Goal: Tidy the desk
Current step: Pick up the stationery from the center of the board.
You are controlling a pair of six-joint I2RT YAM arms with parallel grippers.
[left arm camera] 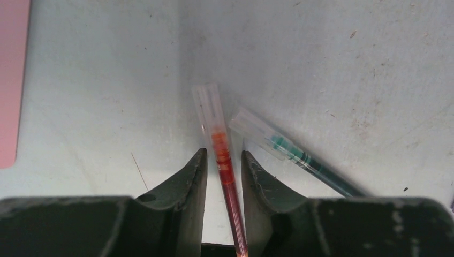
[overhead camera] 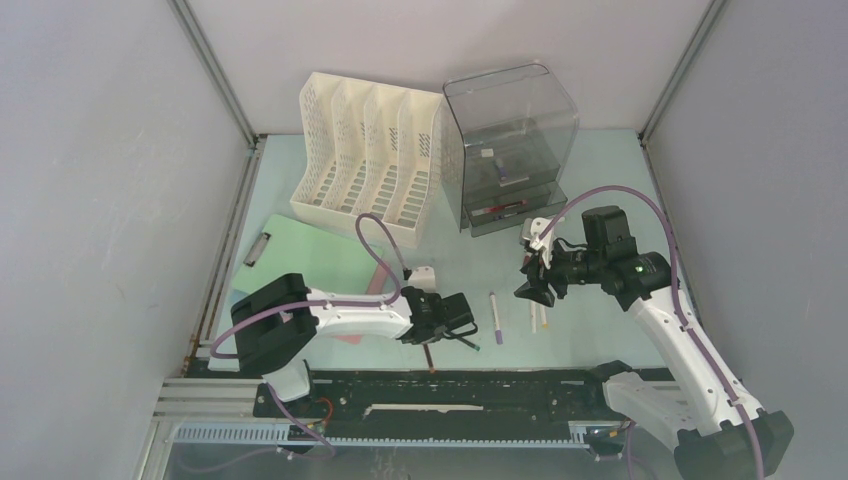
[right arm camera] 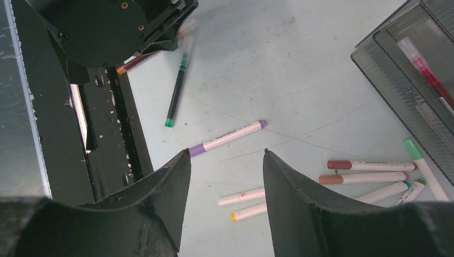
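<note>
only the left wrist view shows the left tool (left arm camera: 223,156) closing, its fingers loosely straddling a red pen (left arm camera: 213,120), with a green pen (left arm camera: 293,153) just beside. only the right wrist view shows the right tool (right arm camera: 226,160) spread, empty, above loose markers (right arm camera: 364,166) near the smoked drawer unit (right arm camera: 407,69). the scuffed mint tabletop (overhead camera: 450,270) lies under that unit, between grey walls (overhead camera: 100,200).

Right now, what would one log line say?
left gripper: flanking red pen, grip unclear | right gripper: open, empty, above markers | green pen: on desk
</note>
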